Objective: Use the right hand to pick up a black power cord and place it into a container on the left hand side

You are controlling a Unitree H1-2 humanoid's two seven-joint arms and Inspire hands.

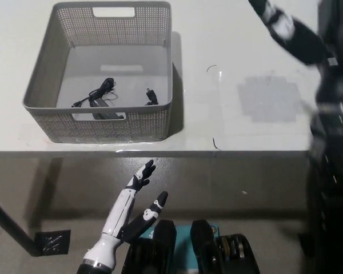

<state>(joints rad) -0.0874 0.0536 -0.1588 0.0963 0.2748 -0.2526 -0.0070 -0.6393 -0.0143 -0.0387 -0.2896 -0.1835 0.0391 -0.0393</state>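
1. Grey mesh basket (51,74) sits at the upper left of the frame on the table (217,125); the black cord (96,97) lies inside it, on the floor near the front wall.
2. Beside the cord, a little to its right, lies a small black plug end (151,96); whether the two are joined cannot be made out.
3. Judging by its look, the cord is light, limp and thin: it would sag and trail if lifted by one end, so the bunched middle is the best place to grip.
4. Its long axis runs from lower left to upper right, the upper end pointing towards the basket's back.
5. Blurred at the upper right, the right hand (283,25) is well apart from the basket; whether it is open or closed cannot be told.
6. At the lower left, below the table edge, the left hand (134,200) rests with fingers apart, holding nothing.
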